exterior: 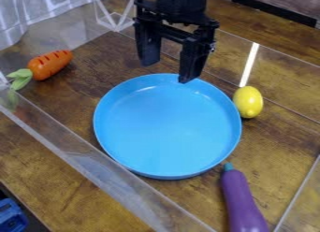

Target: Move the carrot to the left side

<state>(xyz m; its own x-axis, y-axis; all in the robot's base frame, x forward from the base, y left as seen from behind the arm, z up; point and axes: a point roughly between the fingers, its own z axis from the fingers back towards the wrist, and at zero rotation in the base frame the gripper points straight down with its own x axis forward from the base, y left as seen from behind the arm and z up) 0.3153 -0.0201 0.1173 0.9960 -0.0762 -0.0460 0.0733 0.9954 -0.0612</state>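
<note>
Near the left edge of the dark wooden table (75, 105): stubby ridged orange carrot (50, 64) with pale green top. Above the far rim of the smooth round blue plate (167, 125): black gripper (169, 61), jaws spread wide, empty. Right of plate: glossy lemon (249, 102); front right: purple eggplant (241, 202).

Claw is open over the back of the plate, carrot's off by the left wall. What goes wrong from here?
1. The claw hangs open above the blue plate, apart from the carrot; a low sweep across may clip the plate's rim.
2. The carrot lies close to the clear wall, so a finger may hit it on descent.
3. The carrot is small and tapered; a grasp on its narrow end may slip.
</note>
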